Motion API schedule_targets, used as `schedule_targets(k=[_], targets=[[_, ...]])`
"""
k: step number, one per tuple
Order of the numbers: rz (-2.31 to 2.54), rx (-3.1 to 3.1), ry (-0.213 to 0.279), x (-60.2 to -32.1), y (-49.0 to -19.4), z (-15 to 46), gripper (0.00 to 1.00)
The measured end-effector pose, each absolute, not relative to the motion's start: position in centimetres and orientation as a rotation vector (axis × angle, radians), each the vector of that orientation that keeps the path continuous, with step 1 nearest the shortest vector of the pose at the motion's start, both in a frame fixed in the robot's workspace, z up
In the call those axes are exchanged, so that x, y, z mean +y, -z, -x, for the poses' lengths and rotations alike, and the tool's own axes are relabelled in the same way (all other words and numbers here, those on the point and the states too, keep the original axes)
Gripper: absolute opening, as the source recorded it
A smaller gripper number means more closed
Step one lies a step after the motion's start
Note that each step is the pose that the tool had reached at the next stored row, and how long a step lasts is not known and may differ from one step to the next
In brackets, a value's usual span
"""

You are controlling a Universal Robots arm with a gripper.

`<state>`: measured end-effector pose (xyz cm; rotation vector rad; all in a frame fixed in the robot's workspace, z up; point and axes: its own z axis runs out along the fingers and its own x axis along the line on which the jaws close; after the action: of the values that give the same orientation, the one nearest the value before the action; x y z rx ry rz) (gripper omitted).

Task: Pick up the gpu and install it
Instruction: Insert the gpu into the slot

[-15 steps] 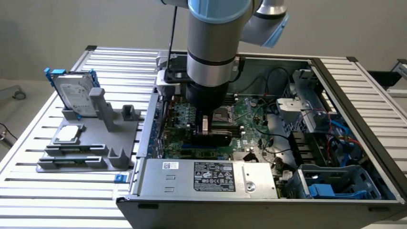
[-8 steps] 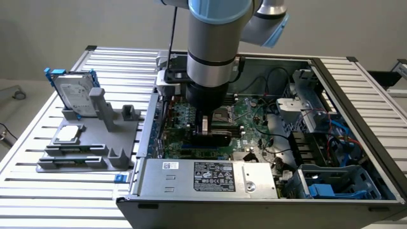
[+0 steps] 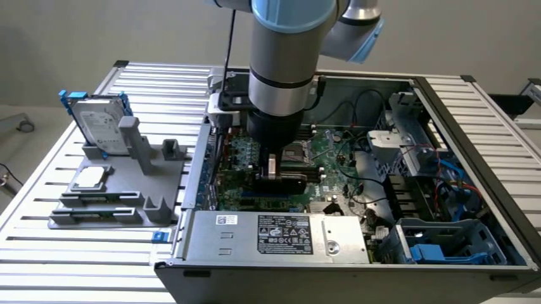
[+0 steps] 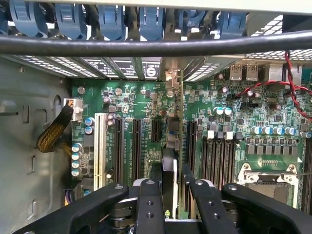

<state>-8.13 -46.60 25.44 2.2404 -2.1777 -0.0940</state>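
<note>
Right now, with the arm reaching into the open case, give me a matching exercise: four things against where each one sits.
Things:
1. gpu
2. hard drive
3. silver chip
4. power supply

Places:
A. lying flat on the grey holder
B. standing upright in the grey holder
C. held in the tool over the motherboard
D. mounted against a wall of the computer case

Pairs: 1-C, 2-B, 3-A, 4-D

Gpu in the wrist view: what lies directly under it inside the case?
Under the gpu, seen edge-on, lies the green motherboard with black expansion slots on either side. Whatever sits directly beneath is covered by the card itself.
</note>
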Motion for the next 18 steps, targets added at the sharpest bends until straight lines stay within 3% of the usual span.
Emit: schedule_targets(k=[18], targets=[[-2.248,-2.184,0.114,-46.90,-25.32,8.05,0.27]])
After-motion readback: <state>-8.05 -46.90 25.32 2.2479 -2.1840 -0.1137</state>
